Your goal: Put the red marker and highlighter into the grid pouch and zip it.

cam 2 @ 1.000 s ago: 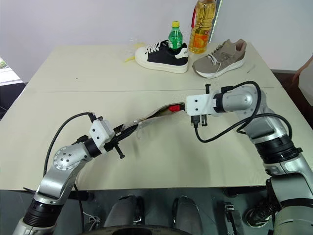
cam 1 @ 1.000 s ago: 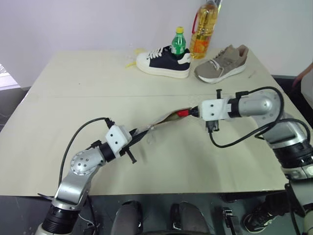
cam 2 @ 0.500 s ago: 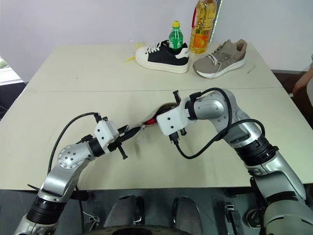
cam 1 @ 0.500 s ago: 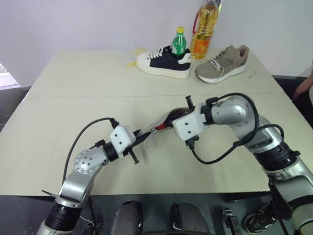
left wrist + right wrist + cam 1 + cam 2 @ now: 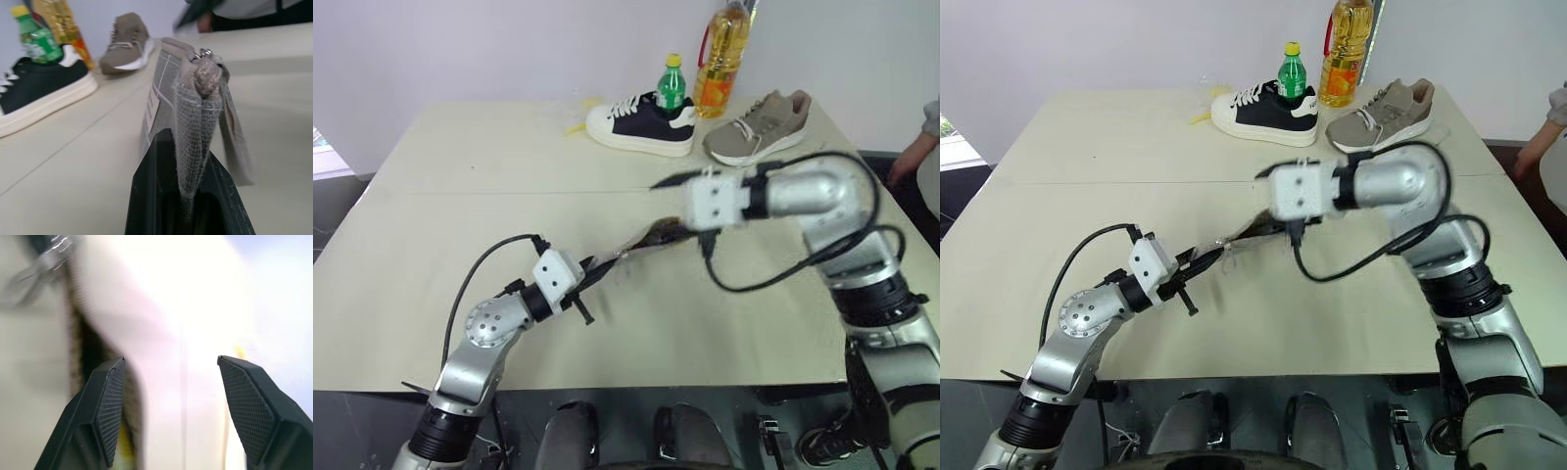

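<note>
The left gripper (image 5: 188, 196) is clamping one end of the grid pouch (image 5: 168, 83), holding it raised over the beige table (image 5: 460, 196) near its middle, while to the right the right gripper (image 5: 168, 401) is hovering above the pouch's far end, fingers spread apart and empty.
</note>
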